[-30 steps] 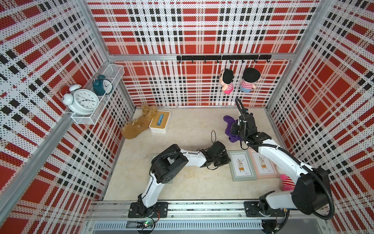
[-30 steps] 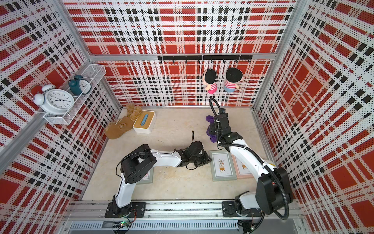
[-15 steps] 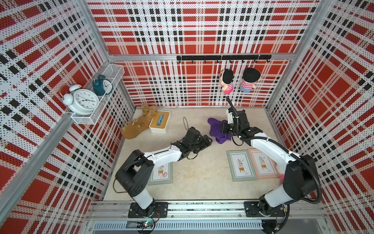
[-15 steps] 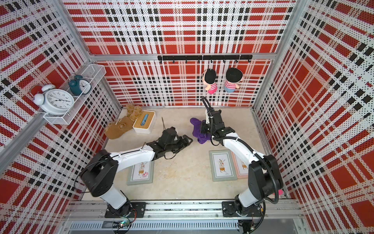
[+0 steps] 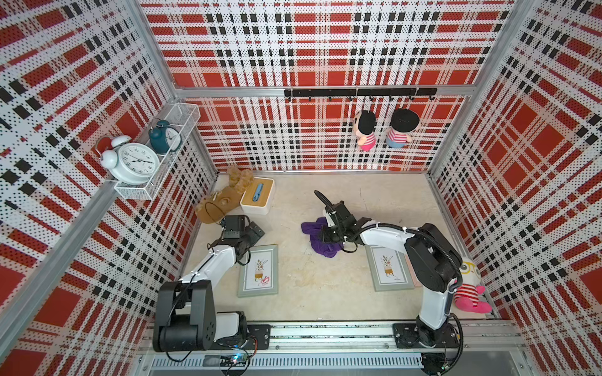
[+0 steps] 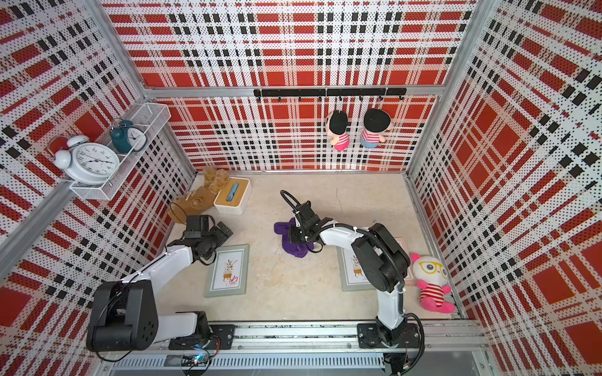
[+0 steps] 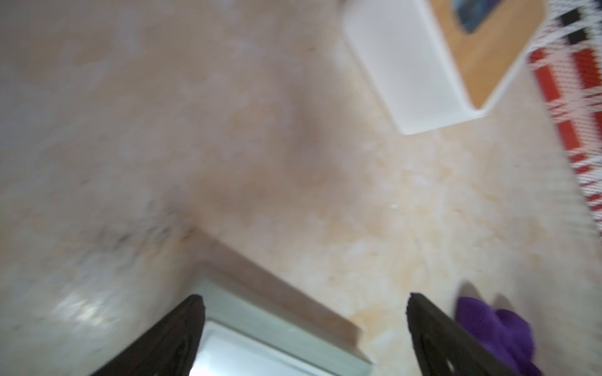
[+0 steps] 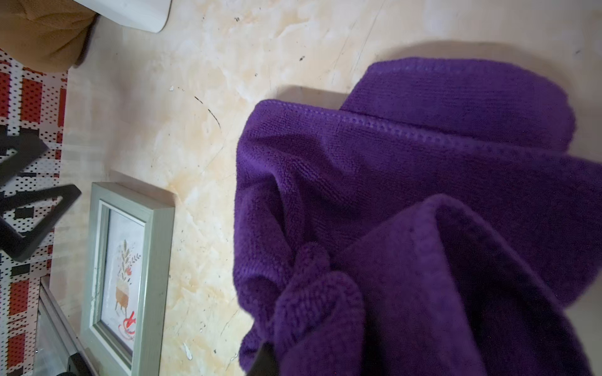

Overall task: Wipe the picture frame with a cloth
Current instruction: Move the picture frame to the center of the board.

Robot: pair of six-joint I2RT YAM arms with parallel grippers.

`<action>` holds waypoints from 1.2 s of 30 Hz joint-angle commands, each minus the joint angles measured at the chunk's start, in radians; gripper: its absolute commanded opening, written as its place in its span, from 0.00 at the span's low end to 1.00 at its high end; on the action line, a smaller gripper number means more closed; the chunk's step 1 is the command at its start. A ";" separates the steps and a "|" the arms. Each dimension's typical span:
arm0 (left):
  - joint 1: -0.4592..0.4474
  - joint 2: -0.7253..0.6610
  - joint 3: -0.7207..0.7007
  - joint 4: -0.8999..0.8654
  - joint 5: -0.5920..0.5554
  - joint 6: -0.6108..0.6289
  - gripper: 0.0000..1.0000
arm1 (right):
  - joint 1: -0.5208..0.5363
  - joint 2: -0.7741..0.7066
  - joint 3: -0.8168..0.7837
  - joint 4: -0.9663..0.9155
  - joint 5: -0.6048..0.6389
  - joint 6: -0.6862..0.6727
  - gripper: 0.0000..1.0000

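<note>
Swung back from the middle, my left arm (image 5: 215, 260) is now by the left edge of the pale marbled tabletop (image 5: 325, 293). My right arm (image 5: 391, 236) has brought its load from nearer the back edge toward the centre.

Two grey-green wooden picture frames lie flat. The left frame (image 5: 259, 275) has its long axis running front to back, and the right frame (image 5: 389, 268) is partly under my right arm. Between them is the deep purple fabric cloth (image 5: 314, 229), bunched and pinched in my closed right fingers (image 5: 329, 237). My left fingers (image 5: 255, 231) gape wide and empty over the left frame's far corner.

A small red mark (image 8: 128, 322) on that frame's glass suggests it is my target. It lies leftward and frontward of the cloth.
</note>
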 commanded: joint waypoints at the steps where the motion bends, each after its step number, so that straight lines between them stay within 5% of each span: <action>1: 0.053 -0.040 -0.061 -0.061 -0.066 0.022 1.00 | 0.015 0.030 0.046 -0.014 0.004 0.029 0.00; 11: -0.001 -0.145 -0.160 -0.090 -0.044 -0.072 0.99 | 0.027 0.055 0.080 -0.040 0.006 0.023 0.00; 18: -0.216 -0.160 -0.164 -0.092 0.008 -0.224 0.98 | 0.026 0.017 0.056 -0.093 0.080 0.002 0.00; 25: -0.523 -0.103 -0.146 0.040 0.020 -0.391 0.91 | 0.048 -0.047 -0.151 -0.019 -0.041 -0.116 0.00; 30: -0.628 -0.030 -0.091 0.145 0.049 -0.429 0.88 | 0.075 -0.067 -0.267 0.131 -0.155 -0.136 0.00; 36: -0.655 0.066 0.002 0.246 0.078 -0.415 0.87 | 0.019 -0.045 -0.269 0.305 -0.147 -0.058 0.00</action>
